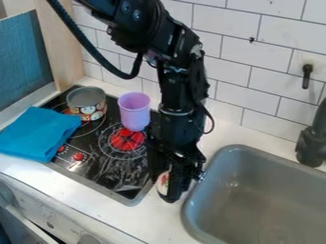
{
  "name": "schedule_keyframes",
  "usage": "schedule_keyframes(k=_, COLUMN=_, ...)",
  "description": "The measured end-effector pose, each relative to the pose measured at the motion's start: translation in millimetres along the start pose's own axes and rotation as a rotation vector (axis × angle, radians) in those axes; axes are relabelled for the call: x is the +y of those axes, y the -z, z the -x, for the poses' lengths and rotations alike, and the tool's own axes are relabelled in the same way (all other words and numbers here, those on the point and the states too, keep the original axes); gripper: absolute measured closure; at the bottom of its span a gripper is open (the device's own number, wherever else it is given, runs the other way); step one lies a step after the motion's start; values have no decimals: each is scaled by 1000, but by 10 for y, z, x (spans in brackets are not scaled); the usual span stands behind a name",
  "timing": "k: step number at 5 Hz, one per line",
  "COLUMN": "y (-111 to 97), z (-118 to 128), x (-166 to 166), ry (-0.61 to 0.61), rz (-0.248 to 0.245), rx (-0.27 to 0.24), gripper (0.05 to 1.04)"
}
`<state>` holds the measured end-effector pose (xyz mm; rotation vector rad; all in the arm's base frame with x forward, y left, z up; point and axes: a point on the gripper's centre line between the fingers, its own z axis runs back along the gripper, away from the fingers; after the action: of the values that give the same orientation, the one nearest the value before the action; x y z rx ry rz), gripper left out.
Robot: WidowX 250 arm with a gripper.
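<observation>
The black gripper (167, 186) hangs low over the white counter strip between the stove and the sink. Right at it is a small whitish object (163, 182) with red and green marks, mostly hidden behind the gripper's black parts. On the stove's back right part a purple cup (134, 112) stands upright, left of the arm. A metal pot (87, 103) with a patterned band sits at the stove's back left. A blue cloth (38, 133) lies folded over the stove's left edge.
The black stove top (105, 164) has red burner marks. To the right is a grey sink (255, 190), with a dark faucet (312, 145) at its back right. White tiled wall (239, 62) runs behind, and a wooden panel (66, 47) stands at the left.
</observation>
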<state>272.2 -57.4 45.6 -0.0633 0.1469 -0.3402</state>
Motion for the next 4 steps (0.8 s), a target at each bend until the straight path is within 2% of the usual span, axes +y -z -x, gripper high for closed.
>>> schedule_keyframes(k=1, y=-10, z=3, x=5, ry=-7, rz=-3, rx=5, gripper=543)
schedule_keyframes(k=2, y=-180, z=-68, x=18, ry=-28, rz=-12, rx=-8, gripper=543)
schedule_keyframes(k=3, y=-487, z=-290, x=40, ry=-28, rz=-32, rx=-98, gripper=543)
schedule_keyframes(k=4, y=-699, z=-534, x=113, ry=-24, rz=-23, rx=-141, gripper=543)
